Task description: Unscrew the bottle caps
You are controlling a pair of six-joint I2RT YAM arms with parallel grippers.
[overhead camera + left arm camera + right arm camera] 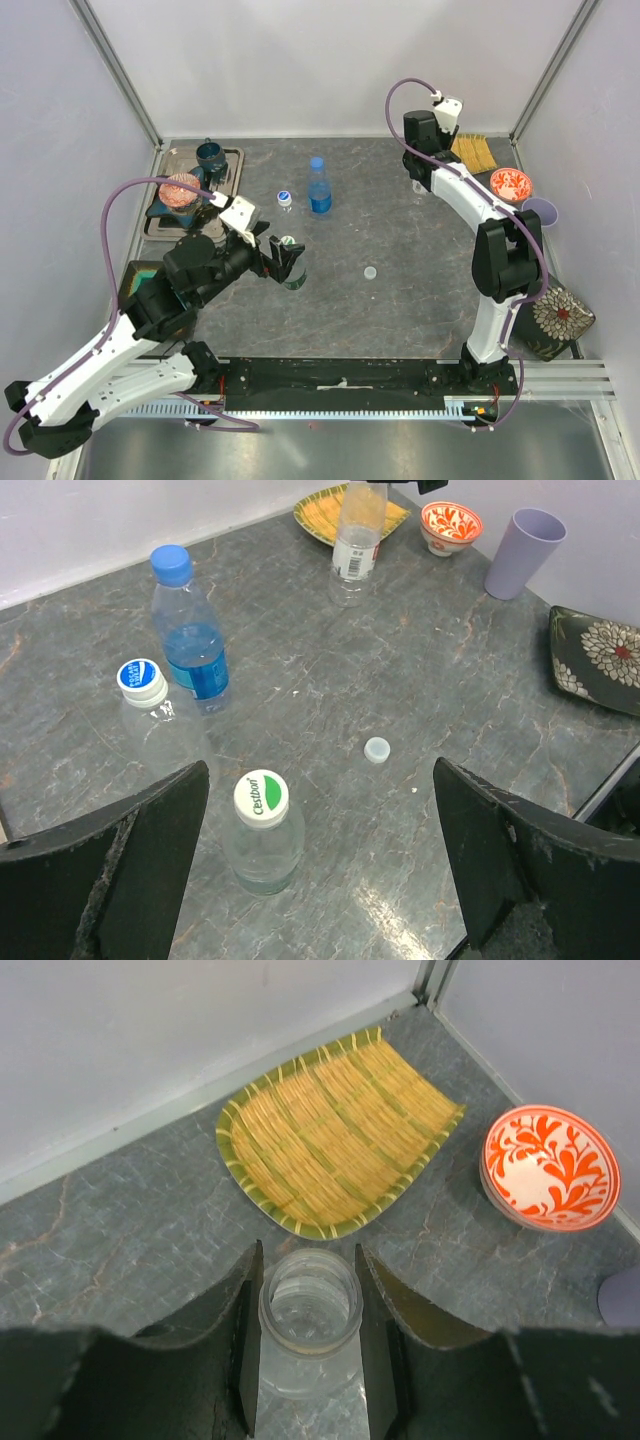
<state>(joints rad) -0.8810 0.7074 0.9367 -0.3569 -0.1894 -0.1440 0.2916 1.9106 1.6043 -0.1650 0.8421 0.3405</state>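
Left gripper [320, 780] spread wide, gripping nothing. Green-cap bottle [262, 830] stands upright between its fingers, nearer the left one in the wrist view, cap on; no contact that I can see. Short bottle [150, 715] just behind it, blue-and-white cap on. Blue bottle [190, 630] upright close beyond that, blue cap on. Loose cap [377, 749] lies on the table [300, 680] mid-right, apart from all the bottles. Right gripper [310, 1335] clamped on the clear bottle [310, 1305] just below the neck; bottle upright, mouth uncapped. Woven tray [335, 1135] just behind it at the back wall, bowl [550, 1165] to its right, cup [520, 550] next, plate [600, 660] at the near right edge.
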